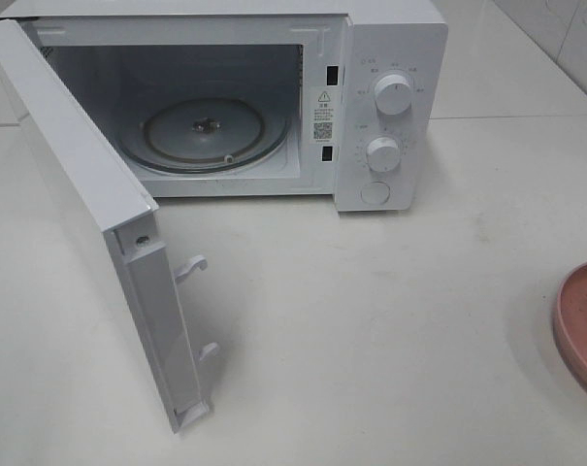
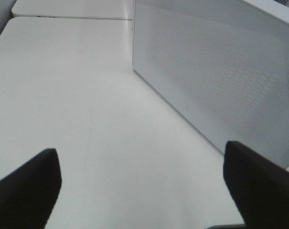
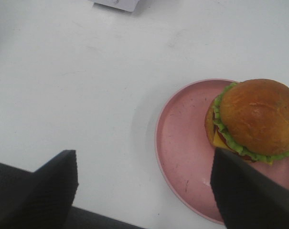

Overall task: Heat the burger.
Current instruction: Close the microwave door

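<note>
The burger (image 3: 256,119), with a glossy brown bun and green lettuce frill, sits on a round pink plate (image 3: 182,148) in the right wrist view. My right gripper (image 3: 144,186) hangs open above the white table, the burger just beyond one finger. In the exterior high view only the plate's edge (image 1: 579,325) shows at the far right; the burger and both grippers are out of that view. My left gripper (image 2: 142,188) is open over bare table, beside the outer face of the microwave door (image 2: 216,76).
A white microwave (image 1: 385,107) stands at the back with its door (image 1: 89,214) swung wide open toward the front left. Its glass turntable (image 1: 204,134) is bare. Two knobs (image 1: 392,95) sit on the right panel.
</note>
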Tool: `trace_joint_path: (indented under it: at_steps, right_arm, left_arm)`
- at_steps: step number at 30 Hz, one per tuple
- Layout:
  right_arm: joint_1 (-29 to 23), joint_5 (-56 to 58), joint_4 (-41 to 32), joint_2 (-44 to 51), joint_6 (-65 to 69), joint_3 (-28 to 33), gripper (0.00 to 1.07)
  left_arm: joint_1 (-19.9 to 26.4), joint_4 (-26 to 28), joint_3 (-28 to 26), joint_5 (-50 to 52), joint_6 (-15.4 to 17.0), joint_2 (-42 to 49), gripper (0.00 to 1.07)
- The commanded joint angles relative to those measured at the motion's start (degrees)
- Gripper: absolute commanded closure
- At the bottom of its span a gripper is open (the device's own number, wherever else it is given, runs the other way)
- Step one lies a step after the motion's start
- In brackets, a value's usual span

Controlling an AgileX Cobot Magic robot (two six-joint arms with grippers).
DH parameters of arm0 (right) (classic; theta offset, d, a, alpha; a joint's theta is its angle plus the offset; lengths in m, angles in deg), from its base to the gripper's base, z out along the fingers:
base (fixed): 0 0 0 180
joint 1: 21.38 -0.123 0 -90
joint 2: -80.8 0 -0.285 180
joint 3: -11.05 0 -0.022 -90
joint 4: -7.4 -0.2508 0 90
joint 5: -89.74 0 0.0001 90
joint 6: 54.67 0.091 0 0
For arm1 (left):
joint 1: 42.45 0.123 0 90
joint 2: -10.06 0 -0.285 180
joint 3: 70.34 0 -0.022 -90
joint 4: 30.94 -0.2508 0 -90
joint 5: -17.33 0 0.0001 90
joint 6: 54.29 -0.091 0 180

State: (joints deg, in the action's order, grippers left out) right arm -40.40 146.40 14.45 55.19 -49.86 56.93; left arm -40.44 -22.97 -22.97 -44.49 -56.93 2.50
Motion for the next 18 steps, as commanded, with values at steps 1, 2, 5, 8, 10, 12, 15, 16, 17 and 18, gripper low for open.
trace_joint_path:
  at_steps: [1, 2, 5, 8, 10, 12, 15, 16, 17, 18]
  right_arm:
    - [3.2, -0.5, -1.0, 4.4, -0.7, 1.8, 0.32]
    - [5.0, 0.1, -1.0, 6.9, -0.7, 2.2, 0.32]
    - [6.9, 0.3, -1.1, 10.3, -0.7, 2.6, 0.32]
    - [7.8, 0.3, -1.2, 12.3, -0.8, 2.6, 0.32]
    - [8.8, 0.3, -1.5, 15.4, -1.1, 2.6, 0.32]
    - [9.0, 0.3, -1.7, 17.2, -1.4, 2.6, 0.32]
    - [9.0, 0.3, -2.0, 19.8, -1.9, 2.6, 0.32]
    - [9.0, 0.3, -2.1, 19.9, -2.0, 2.6, 0.32]
    - [9.0, 0.3, -2.1, 19.9, -2.0, 2.6, 0.32]
    - [9.0, 0.3, -2.2, 19.8, -2.1, 2.6, 0.32]
  left_arm:
    - [-0.1, 0.3, 0.2, 0.5, -0.1, 0.4, 0.22]
    - [-0.1, 0.3, 0.2, 0.5, -0.1, 0.4, 0.22]
    - [-0.1, 0.3, 0.2, 0.5, -0.1, 0.4, 0.22]
    - [-0.1, 0.3, 0.2, 0.5, -0.1, 0.4, 0.22]
    - [-0.1, 0.3, 0.2, 0.5, -0.1, 0.4, 0.22]
    - [-0.1, 0.3, 0.2, 0.5, -0.1, 0.4, 0.22]
    - [-0.1, 0.3, 0.2, 0.5, -0.1, 0.4, 0.22]
    - [-0.1, 0.3, 0.2, 0.5, -0.1, 0.4, 0.22]
    - [-0.1, 0.3, 0.2, 0.5, -0.1, 0.4, 0.22]
    - [-0.1, 0.3, 0.2, 0.5, -0.1, 0.4, 0.22]
